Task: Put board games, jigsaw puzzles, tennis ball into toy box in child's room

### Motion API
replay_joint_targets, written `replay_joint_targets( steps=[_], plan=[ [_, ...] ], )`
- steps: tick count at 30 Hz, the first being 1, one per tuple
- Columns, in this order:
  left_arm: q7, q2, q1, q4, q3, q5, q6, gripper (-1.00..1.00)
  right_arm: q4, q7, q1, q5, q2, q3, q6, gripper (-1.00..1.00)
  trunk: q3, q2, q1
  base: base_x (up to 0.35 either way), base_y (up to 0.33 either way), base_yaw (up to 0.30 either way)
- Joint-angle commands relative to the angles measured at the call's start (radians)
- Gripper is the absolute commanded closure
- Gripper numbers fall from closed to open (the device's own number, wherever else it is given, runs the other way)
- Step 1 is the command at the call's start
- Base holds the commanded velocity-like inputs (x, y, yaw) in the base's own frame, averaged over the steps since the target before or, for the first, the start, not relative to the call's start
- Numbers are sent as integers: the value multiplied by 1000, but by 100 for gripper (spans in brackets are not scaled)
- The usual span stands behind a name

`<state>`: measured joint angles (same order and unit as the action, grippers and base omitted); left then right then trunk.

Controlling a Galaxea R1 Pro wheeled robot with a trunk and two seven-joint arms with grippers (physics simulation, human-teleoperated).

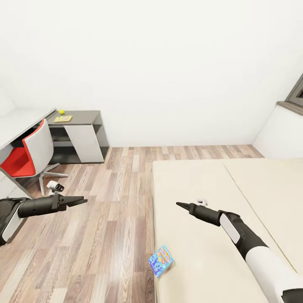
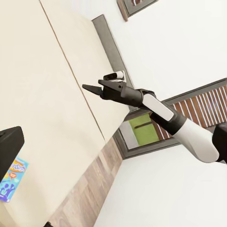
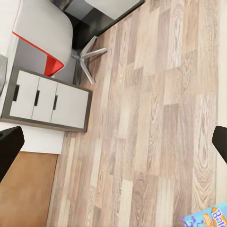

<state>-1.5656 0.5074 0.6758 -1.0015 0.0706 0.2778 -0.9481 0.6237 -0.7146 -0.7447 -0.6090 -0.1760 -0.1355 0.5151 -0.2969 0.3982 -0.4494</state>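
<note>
A small blue board game point(image 1: 161, 260) lies tilted at the near left edge of the bed point(image 1: 235, 185), half over the side; the wrist views catch it too point(image 2: 12, 177) point(image 3: 208, 218). At the far left, the table point(image 1: 82, 116) carries a tennis ball point(image 1: 61, 111) and one jigsaw puzzle point(image 1: 63, 118) on its dark grey end. My left gripper point(image 1: 83, 201) hangs open and empty over the wooden floor, left of the bed. Above the mattress, my right gripper point(image 1: 180, 205) is open and empty, beyond the blue box. The toy box is out of view.
A red and white swivel chair point(image 1: 31, 153) stands at the table, close to my left arm. White drawers point(image 3: 47, 101) sit under the table. Wooden floor point(image 1: 113, 202) runs between table and bed. A window ledge point(image 1: 290, 107) is at the far right.
</note>
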Motion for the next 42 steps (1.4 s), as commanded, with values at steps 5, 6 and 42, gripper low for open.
replay_joint_targets(
  steps=[5, 6, 42],
  plan=[
    [-4, 0, 1, 0, -1, 0, -11, -100, 0, 1, -1, -9, -1, -4, 6, -100, 7, 2, -1, 0, 0, 0],
    [-4, 0, 1, 0, -1, 0, -11, -100, 1, 2, -1, -9, -1, -4, 6, -100, 8, 2, -1, 0, 0, 0],
    [-4, 0, 1, 0, -1, 0, -11, -100, 0, 2, -1, -8, 0, -4, 6, -100, 68, 2, -1, 0, 0, 0]
  ],
)
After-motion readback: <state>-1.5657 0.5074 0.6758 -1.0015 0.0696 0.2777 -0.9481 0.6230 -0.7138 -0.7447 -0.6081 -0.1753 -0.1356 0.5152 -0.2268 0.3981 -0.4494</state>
